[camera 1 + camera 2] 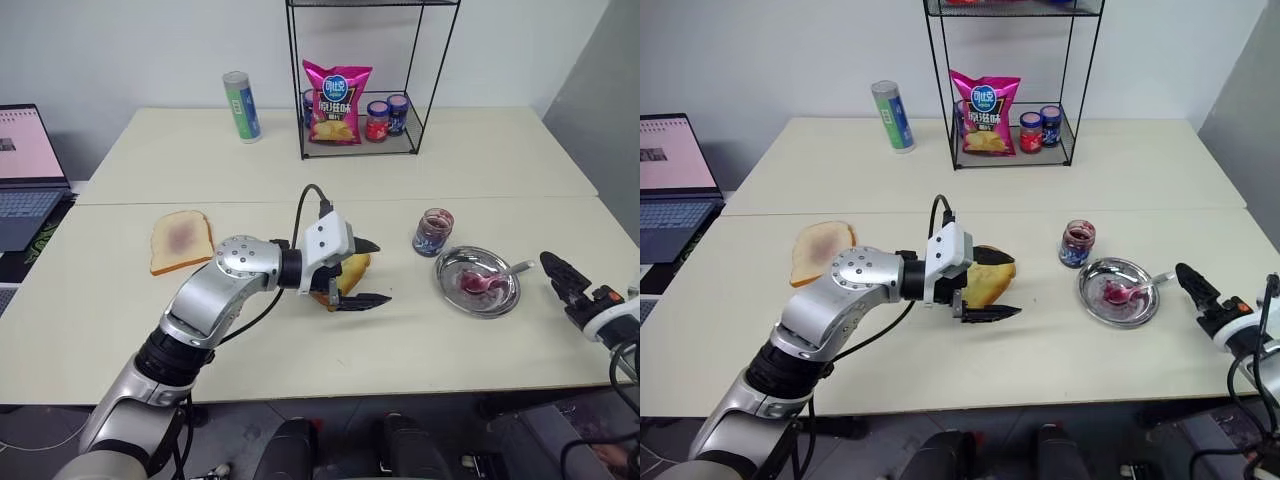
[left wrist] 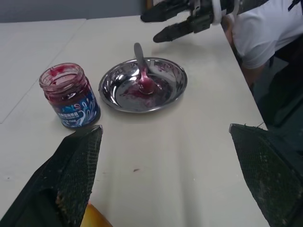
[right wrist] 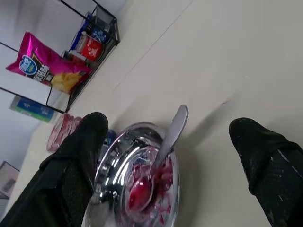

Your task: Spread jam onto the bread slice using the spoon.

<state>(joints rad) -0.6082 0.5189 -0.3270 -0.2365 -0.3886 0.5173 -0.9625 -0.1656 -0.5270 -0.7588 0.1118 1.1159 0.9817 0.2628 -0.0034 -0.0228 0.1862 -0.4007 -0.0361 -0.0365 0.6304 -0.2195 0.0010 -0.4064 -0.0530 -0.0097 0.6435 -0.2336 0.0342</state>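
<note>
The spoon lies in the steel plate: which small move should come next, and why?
Probably the right gripper, open beside the plate, should move onto the spoon handle, which juts over the rim toward it. The left gripper hangs open over a yellow, bun-like item, holding nothing.

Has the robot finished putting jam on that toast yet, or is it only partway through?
Hard to tell. The spoon lies in the steel plate, its bowl red with jam, and the open jam jar stands beside it. Both grippers are open and empty: the left gripper hovers over a yellow, bun-like item, hiding part of it, and the right gripper is near the plate. Some jam is spread on the bread slice.
</note>
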